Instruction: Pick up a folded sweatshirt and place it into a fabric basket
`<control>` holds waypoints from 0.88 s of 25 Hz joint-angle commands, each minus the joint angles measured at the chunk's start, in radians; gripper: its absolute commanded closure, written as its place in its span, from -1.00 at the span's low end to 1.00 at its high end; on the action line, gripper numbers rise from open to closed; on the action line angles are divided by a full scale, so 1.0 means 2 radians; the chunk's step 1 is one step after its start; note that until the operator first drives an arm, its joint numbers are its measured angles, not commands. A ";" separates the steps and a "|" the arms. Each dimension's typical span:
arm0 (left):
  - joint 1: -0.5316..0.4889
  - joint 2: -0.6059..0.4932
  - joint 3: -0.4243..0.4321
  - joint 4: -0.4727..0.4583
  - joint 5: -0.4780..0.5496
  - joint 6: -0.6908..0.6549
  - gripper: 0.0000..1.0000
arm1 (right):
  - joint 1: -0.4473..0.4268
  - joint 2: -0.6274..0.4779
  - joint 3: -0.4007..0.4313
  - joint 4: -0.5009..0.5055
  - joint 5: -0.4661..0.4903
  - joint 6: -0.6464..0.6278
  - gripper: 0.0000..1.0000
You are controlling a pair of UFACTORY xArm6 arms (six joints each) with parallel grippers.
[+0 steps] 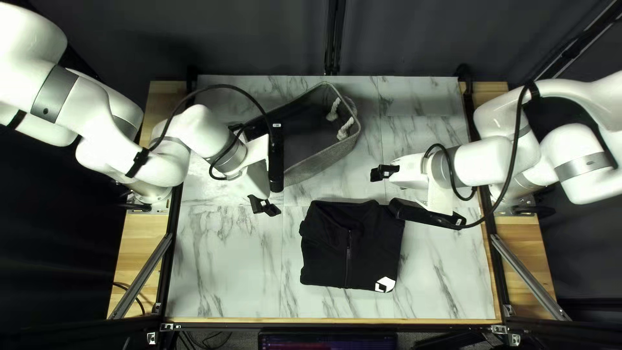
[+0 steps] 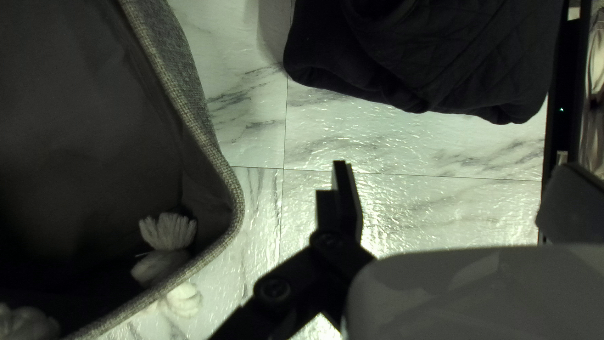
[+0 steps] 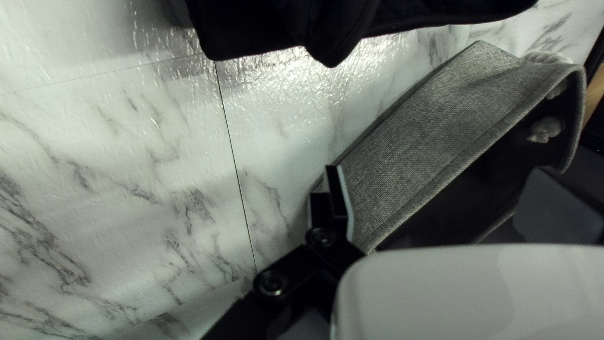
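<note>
The folded black sweatshirt (image 1: 350, 245) lies flat near the table's front, its zip up and a white mark at one corner. Behind it stands the grey fabric basket (image 1: 323, 158), its dark inside showing and white rope handles (image 1: 340, 119) at one end. My left gripper (image 1: 262, 201) hovers open between basket and sweatshirt, holding nothing. In the left wrist view one finger (image 2: 344, 198) hangs over bare marble, with the basket rim (image 2: 188, 94) beside it and the sweatshirt (image 2: 424, 52) ahead. My right gripper (image 1: 386, 174) is open and empty, just behind the sweatshirt's right corner. Its finger (image 3: 337, 193) is beside the basket wall (image 3: 439, 141), the sweatshirt (image 3: 306, 23) ahead.
The white marble table top (image 1: 228, 257) has wooden strips and black frame rails (image 1: 491, 223) along both sides. A dark curtain hangs behind the far edge. Open marble lies left and right of the sweatshirt.
</note>
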State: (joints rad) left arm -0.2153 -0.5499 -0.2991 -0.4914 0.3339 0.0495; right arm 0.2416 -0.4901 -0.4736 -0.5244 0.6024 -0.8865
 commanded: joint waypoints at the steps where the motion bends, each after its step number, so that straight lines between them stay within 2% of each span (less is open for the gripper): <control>1: -0.018 0.024 -0.016 0.001 -0.017 -0.025 -1.00 | 0.016 -0.002 0.036 -0.022 -0.050 0.020 -1.00; 4: -0.031 0.051 -0.032 -0.024 -0.036 -0.023 -1.00 | 0.019 0.010 0.060 -0.041 -0.102 0.026 -1.00; 6: -0.038 0.065 -0.035 -0.057 -0.052 -0.009 -1.00 | 0.018 0.033 0.062 -0.077 -0.135 0.050 -1.00; 11: -0.048 0.108 -0.054 -0.144 -0.078 0.053 -1.00 | 0.037 0.062 0.065 -0.172 -0.152 0.146 -1.00; 16: -0.047 0.118 -0.063 -0.140 -0.076 0.048 -1.00 | 0.054 0.043 0.090 -0.204 -0.146 0.179 -1.00; 22: -0.051 0.114 -0.062 -0.144 -0.079 0.052 -1.00 | 0.052 0.114 0.072 -0.276 -0.158 0.261 -1.00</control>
State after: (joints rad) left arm -0.3162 -0.3164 -0.4231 -0.7877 0.1749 0.1592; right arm 0.3581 -0.3180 -0.3118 -1.0037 0.3032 -0.4277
